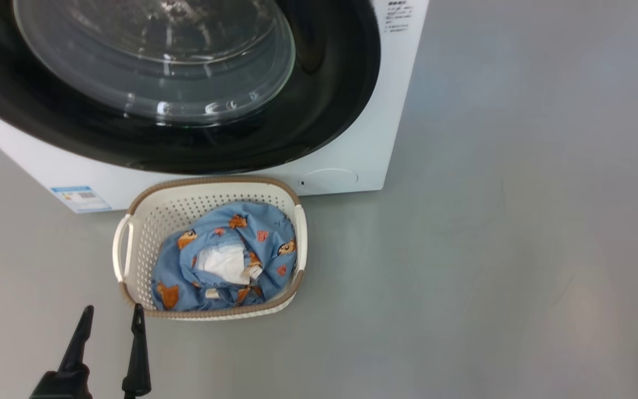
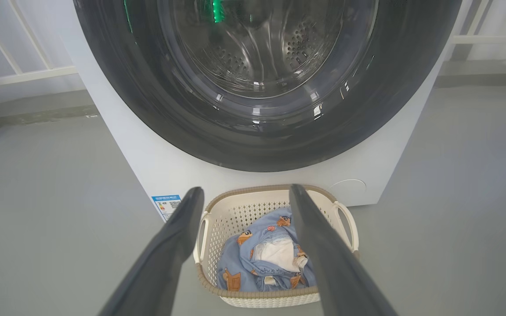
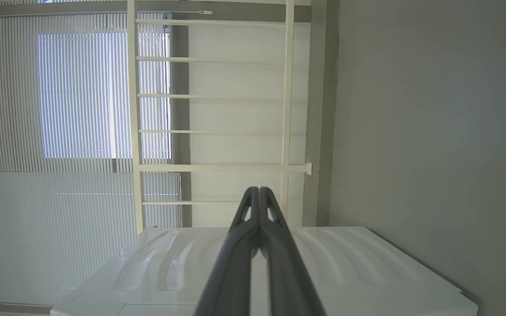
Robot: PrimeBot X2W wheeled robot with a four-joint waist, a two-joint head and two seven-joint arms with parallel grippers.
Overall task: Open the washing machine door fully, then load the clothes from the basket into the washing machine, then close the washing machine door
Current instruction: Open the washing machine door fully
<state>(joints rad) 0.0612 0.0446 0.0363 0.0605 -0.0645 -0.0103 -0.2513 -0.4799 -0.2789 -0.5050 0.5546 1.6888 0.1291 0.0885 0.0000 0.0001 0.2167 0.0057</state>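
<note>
The clothes (image 1: 225,260) in the basket (image 1: 186,213) look soft and light; pinch a raised fold. Left gripper (image 1: 113,308) spread, right gripper (image 3: 258,189) pressed together.

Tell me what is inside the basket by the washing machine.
The basket holds the clothes: one crumpled blue bundle with orange-brown animal prints and a white patch facing up. Whatever lies beneath the bundle is covered, so I cannot tell.

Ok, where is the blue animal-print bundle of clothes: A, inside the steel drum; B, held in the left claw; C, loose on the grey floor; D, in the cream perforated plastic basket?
D: the blue animal-print clothes lie inside the cream perforated plastic basket; the open left claw holds nothing.
</note>
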